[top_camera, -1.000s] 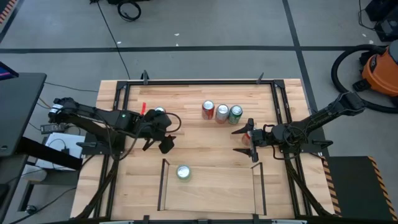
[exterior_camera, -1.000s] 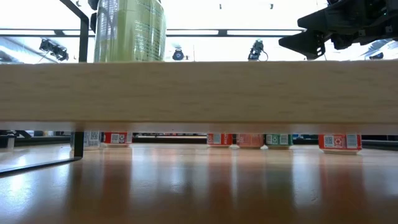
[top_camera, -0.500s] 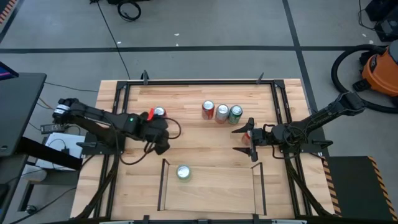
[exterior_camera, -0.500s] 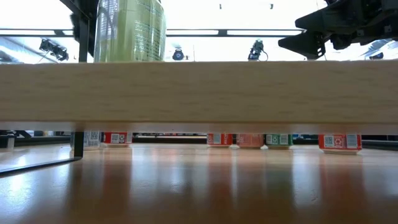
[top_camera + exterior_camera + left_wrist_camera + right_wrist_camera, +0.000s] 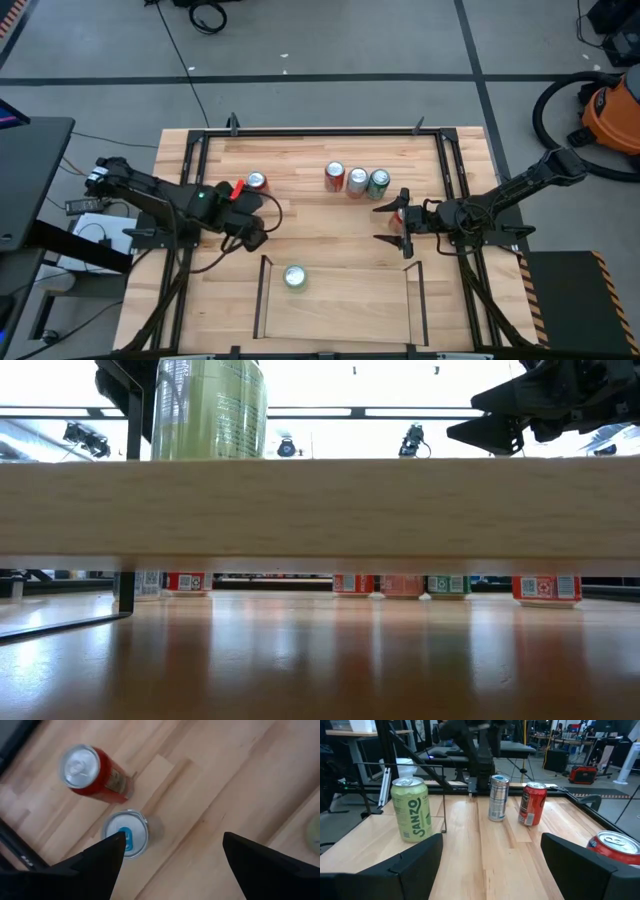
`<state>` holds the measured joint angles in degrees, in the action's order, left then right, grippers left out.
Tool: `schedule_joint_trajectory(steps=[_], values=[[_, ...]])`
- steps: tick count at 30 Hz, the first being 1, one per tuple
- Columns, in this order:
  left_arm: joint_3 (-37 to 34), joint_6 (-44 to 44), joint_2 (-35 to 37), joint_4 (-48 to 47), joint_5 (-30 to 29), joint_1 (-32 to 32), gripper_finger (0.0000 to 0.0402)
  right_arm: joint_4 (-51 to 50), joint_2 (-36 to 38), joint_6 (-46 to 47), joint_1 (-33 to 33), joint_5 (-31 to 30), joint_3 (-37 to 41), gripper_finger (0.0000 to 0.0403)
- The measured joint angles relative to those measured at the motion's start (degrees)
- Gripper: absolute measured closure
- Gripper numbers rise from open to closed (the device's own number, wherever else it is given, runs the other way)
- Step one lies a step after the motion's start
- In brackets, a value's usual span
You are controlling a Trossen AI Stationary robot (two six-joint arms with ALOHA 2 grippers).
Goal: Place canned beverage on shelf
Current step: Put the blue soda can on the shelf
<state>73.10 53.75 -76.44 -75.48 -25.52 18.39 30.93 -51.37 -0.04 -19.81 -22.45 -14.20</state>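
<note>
Silver-topped can (image 5: pixel 126 833) just beneath left gripper (image 5: pixel 170 851) — fingers spread wide, empty.

A robotics lab or workshop. A light wood bench (image 5: pixel 330 230) framed with black metal rods stands on a grey concrete floor (image 5: pixel 330 50) marked with dark tape lines. Two dark robot arms are mounted at the bench's sides. Black cables (image 5: pixel 205 15) lie on the floor, and an orange shop vacuum (image 5: pixel 610 115) with a black hose stands just beside the bench. Behind it the room holds desks (image 5: pixel 350 735), camera stands, a red case (image 5: pixel 580 774) and other equipment under long ceiling strip lights (image 5: pixel 420 412). Drink cans (image 5: pixel 357 181) stand on the bench as test items.
</note>
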Motion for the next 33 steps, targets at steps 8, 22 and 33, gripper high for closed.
schedule_joint_trajectory(steps=[8, 22, 33], values=[[-1.41, 8.91, -0.09, -2.06, -0.57, 1.14, 0.0057, -4.57, 0.00, 0.34, 0.00, -0.45, -1.90, 0.0055], [-1.44, 12.84, 0.10, -4.18, -8.61, 1.49, 0.0057, -5.01, 0.00, 0.47, 0.00, -0.62, -1.90, 0.0055], [0.81, 13.79, -0.46, -4.32, -7.87, 2.58, 0.0057, -4.97, 0.00, 0.38, -0.02, -0.62, -1.90, 0.0055]])
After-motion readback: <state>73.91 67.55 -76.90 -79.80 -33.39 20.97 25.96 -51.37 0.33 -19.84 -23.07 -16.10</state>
